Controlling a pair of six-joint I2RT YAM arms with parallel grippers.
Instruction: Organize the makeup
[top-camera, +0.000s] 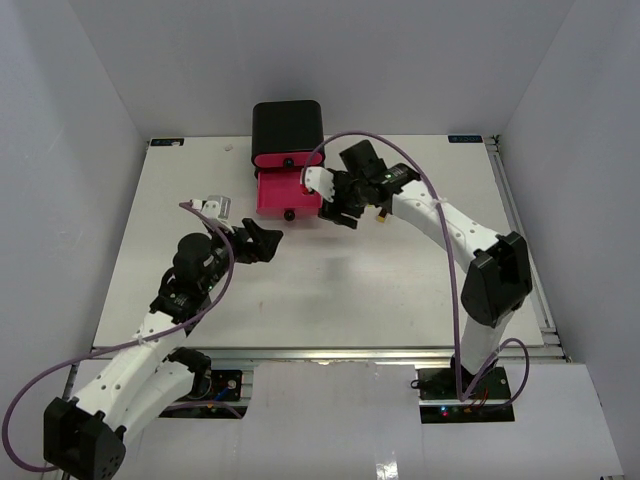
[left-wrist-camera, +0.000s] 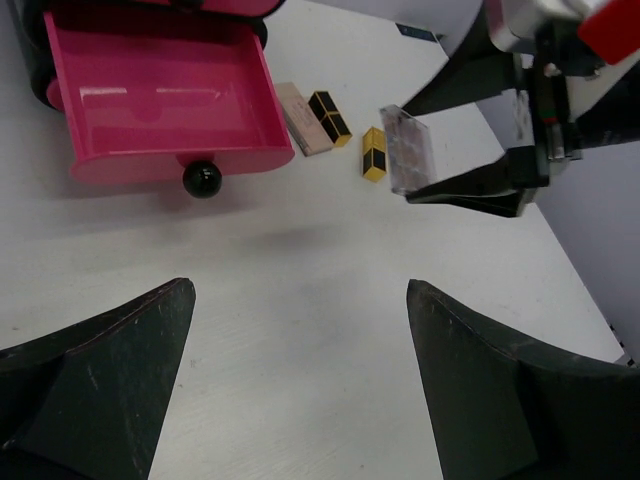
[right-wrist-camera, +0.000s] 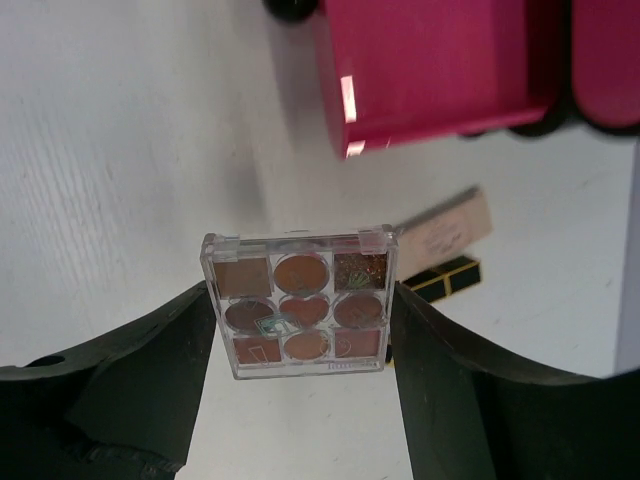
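Top external: the right gripper (top-camera: 338, 203) hangs just right of the open pink drawer (top-camera: 280, 192) of the black box (top-camera: 287, 128); the left gripper (top-camera: 262, 242) sits apart, nearer the bases

Left wrist: the left fingers (left-wrist-camera: 110, 380) are spread wide with nothing between them. The drawer is empty. The eyeshadow palette (left-wrist-camera: 410, 148) is pinched in the right gripper, off the table, near one lipstick (left-wrist-camera: 372, 153); a second lipstick (left-wrist-camera: 328, 110) lies just beside the flat tan compact (left-wrist-camera: 300, 118)

Right wrist: both fingers press the palette's side edges, pans facing the camera, drawer beyond

White table (top-camera: 400, 290) bears drawer box (top-camera: 287, 130), tan compact (left-wrist-camera: 303, 118), two lipsticks (left-wrist-camera: 329, 113) (left-wrist-camera: 373, 153).
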